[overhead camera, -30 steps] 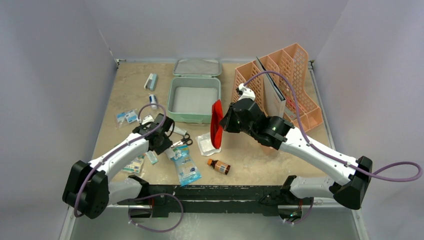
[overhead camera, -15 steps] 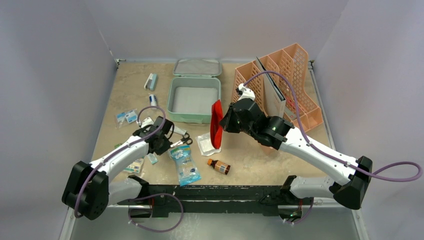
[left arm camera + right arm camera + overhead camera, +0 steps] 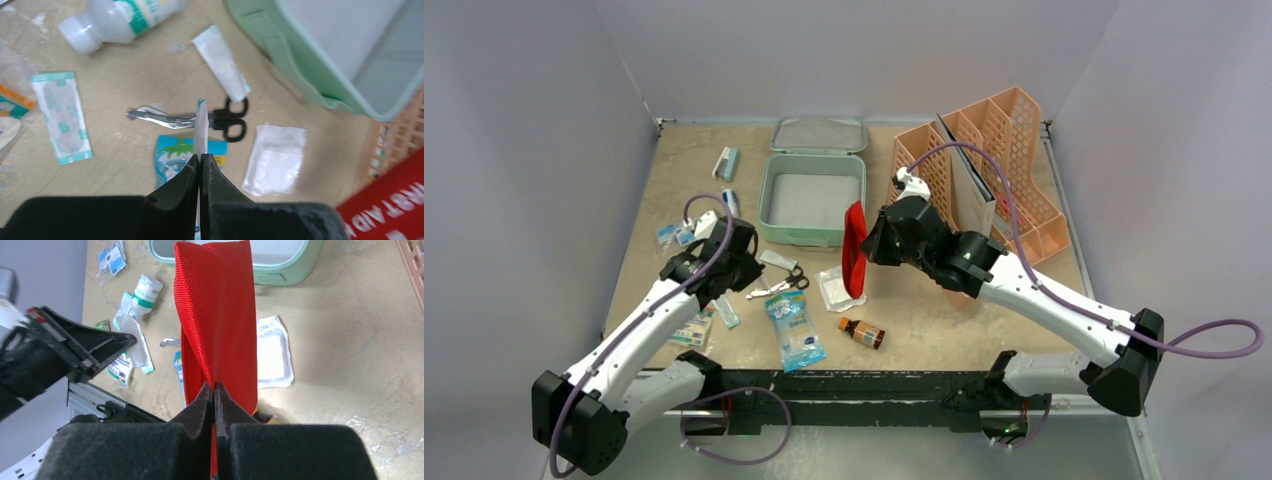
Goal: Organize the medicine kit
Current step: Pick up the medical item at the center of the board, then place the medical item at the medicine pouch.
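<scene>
The step in hand is the lift-and-carry: each arm has an item up off the bench point(image 3: 929, 335), and neither item has reached the box.

The medicine kit point(image 3: 812, 200) sits open near the back middle of the bench and looks empty inside. Its lid point(image 3: 819, 135) lies flat just behind it, and the peach file rack point(image 3: 999, 165) stands to its right.

The left gripper point(image 3: 200, 161) is clamped on a thin flat sachet point(image 3: 202, 127), seen edge-on as white with a teal corner. It hangs above the scissors point(image 3: 210, 120) and the other loose packets, to the left of the kit's front edge. What the sachet contains cannot be read.

The right gripper point(image 3: 214, 392) is pinched shut on the upper edge of the red pouch point(image 3: 217, 315), which hangs on edge off the bench, just beside the kit's front right corner.

Next, I judge, one arm has to cross the near wall of the kit and let go inside while the other waits. The two wrists are near each other in front of the box, so going in together risks a bump.

The sachet is the easy drop. The pouch looks broad against the box opening — it probably needs tipping toward flat, or at least squaring to the walls, before release, or it will perch on the rim.

Plenty remains scattered on the bench, so the task looks early.
</scene>
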Motion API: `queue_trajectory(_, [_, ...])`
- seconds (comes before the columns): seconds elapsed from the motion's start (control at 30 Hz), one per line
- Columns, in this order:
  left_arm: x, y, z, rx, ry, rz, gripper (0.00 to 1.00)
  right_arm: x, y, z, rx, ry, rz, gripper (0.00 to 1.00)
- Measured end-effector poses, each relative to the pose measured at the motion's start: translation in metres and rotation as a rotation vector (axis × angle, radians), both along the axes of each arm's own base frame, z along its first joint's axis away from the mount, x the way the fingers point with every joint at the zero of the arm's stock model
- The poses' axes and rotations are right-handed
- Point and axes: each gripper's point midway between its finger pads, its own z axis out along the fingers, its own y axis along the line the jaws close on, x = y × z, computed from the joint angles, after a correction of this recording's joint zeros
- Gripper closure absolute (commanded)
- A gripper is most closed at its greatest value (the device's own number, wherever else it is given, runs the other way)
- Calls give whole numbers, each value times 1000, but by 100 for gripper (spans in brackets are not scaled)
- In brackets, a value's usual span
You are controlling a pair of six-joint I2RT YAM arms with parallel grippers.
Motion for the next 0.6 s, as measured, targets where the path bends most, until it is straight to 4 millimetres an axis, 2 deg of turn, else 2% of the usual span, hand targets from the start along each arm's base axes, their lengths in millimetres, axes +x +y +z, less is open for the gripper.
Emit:
queue_trajectory(0.17, [11, -26, 50, -79, -104, -158, 100, 0, 7, -11, -13, 29, 21, 100])
queue_trajectory(0.4, [16, -88, 138, -301, -349, -507, 100, -1, 15, -21, -21, 55, 42, 100])
queue_trajectory(0.5, [11, -116, 164, -421, -422, -643, 100, -1, 20, -21, -12, 61, 56, 100])
queue_trajectory(0.6, [10, -137, 176, -507, -458, -757, 100, 0, 25, -20, -2, 62, 65, 100])
